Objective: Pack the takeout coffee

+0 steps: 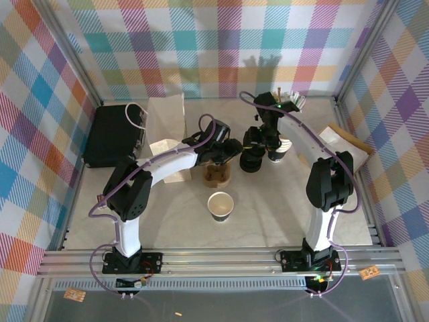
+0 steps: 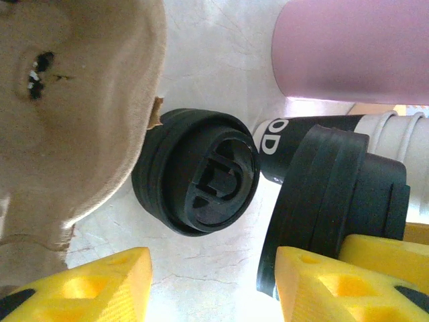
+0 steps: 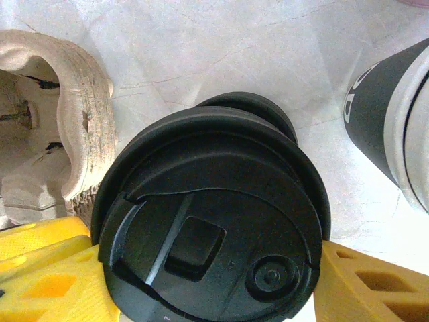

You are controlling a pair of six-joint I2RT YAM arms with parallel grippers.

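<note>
Clamps the right gripper (image 3: 208,268) on several nested black lids (image 3: 208,201), yellow fingers pressed to their rims on either side, close over the stack of loose lids (image 2: 198,173) that stands on the tabletop (image 1: 281,215) a little right of centre. Holds the left gripper (image 2: 214,275) with jaws apart and nothing between them, hovering between that stack and the cardboard carrier (image 1: 218,176). Shows the takeout coffee cup (image 1: 220,206) upright and not yet lidded, midway along the tabletop and toward the near edge, just in front of the carrier, with its mouth open upward and its long axis vertical. Places the cup on the near-edge side of both grippers, and somewhat left of the one with the lids. Makes the left gripper the nearer, yet probably calls for the right to bring a lid toward the near edge and down onto the open mouth, flat and centred.
</note>
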